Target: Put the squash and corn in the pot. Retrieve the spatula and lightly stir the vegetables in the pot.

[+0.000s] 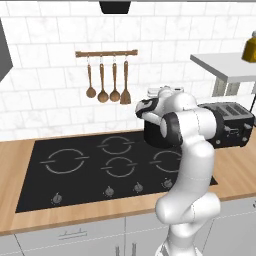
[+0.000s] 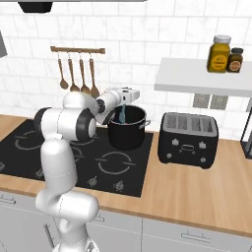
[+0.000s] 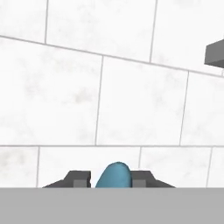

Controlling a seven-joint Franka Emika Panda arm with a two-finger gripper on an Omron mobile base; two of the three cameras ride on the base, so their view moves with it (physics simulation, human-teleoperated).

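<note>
Gripper clamped on small light-blue spatula, paddle dangling into deep round black pot on the hob's two o'clock burner. No legible writing on amber jars up on the white shelf.

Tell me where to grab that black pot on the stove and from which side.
Take the pot by one of its small side handles, the right one being clearest, coming in from the toaster side. The wall is tall and round, too wide for the jaws, and the spatula hangs into its mouth from the gripper.
</note>
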